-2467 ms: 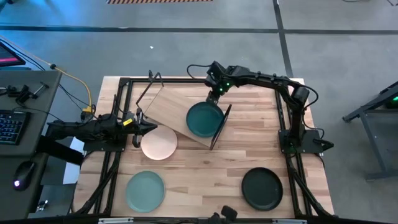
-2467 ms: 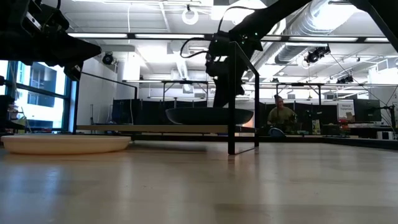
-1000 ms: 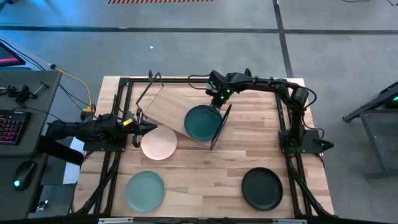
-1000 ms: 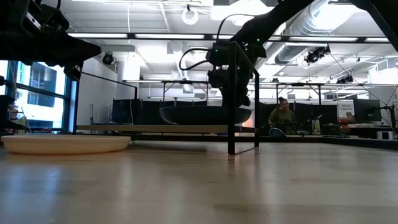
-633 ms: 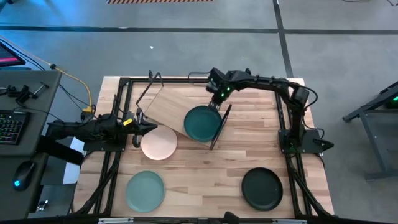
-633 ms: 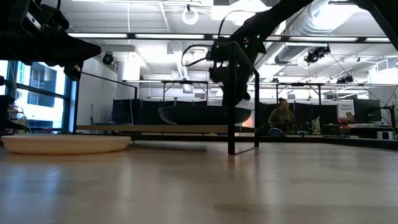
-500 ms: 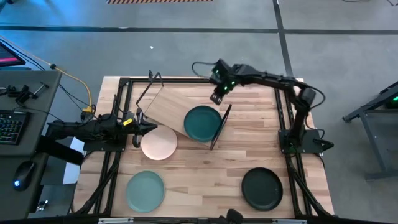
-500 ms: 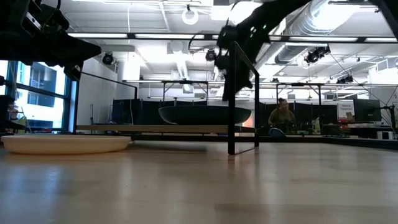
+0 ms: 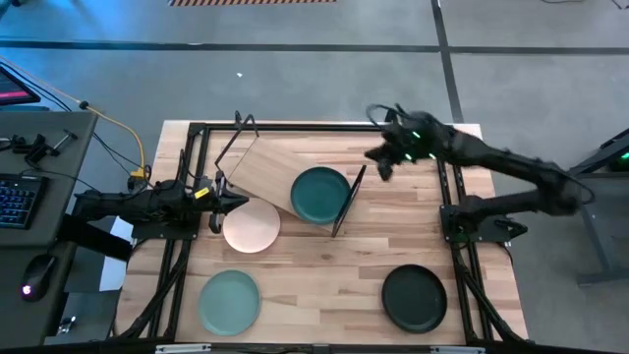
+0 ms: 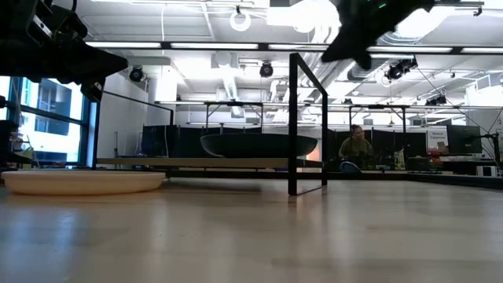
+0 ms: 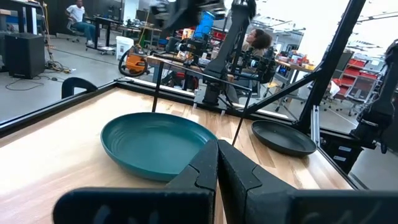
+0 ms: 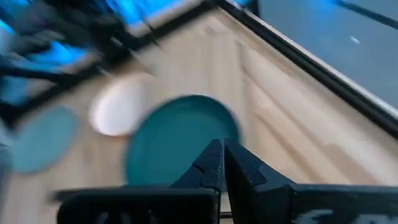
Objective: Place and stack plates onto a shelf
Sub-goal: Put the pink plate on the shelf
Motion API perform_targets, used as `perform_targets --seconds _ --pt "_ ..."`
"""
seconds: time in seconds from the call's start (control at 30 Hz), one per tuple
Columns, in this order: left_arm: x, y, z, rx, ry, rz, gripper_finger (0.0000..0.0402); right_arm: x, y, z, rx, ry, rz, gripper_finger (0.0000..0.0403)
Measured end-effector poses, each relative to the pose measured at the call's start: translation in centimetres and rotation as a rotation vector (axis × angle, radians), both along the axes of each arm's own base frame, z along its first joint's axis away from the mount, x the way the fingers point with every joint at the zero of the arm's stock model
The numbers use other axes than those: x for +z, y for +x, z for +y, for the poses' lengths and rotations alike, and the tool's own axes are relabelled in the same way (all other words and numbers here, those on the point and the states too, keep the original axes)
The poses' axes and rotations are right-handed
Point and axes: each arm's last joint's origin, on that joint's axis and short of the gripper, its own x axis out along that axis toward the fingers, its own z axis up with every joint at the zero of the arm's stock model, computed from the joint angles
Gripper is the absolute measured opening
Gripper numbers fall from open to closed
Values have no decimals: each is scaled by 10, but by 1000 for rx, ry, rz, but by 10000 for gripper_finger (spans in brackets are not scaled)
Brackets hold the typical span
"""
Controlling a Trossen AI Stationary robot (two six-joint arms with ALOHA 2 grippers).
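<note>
The dark teal plate (image 9: 319,194) (image 10: 259,145) (image 11: 155,143) (image 12: 177,143) lies flat on the pale wood shelf (image 9: 270,169) (image 10: 196,163), near its black frame end (image 9: 350,200). The pink-cream plate (image 9: 251,225) (image 10: 82,182), the mint plate (image 9: 229,300) and the black plate (image 9: 414,298) (image 11: 283,138) rest on the tabletop. My right gripper (image 9: 378,160) (image 12: 222,155) is shut, raised clear to the right of the shelf, touching nothing. My left gripper (image 9: 218,196) (image 11: 216,155) is shut and hovers by the pink-cream plate's left rim.
The shelf's other black frame end (image 9: 231,138) stands at the far left. Black rails (image 9: 177,256) (image 9: 462,265) run along both table sides. Bare tabletop (image 9: 324,275) lies between the mint and black plates. A desk with a keyboard (image 9: 20,197) stands left of the table.
My right gripper has risen off the teal plate's far rim and swung toward the table's right edge, past the shelf's frame end. The teal plate has stayed flat on the shelf. My left arm has kept still.
</note>
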Motion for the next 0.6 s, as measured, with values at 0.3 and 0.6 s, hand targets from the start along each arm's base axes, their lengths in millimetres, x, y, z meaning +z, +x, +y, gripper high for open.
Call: perform_targets --seconds 0.3,0.6 --pt "0 0 0 0 0 0 0 -8 -45 42 31 -71 -437 0" --pt "0 0 0 0 0 0 0 -12 -48 47 0 -57 -450 0"
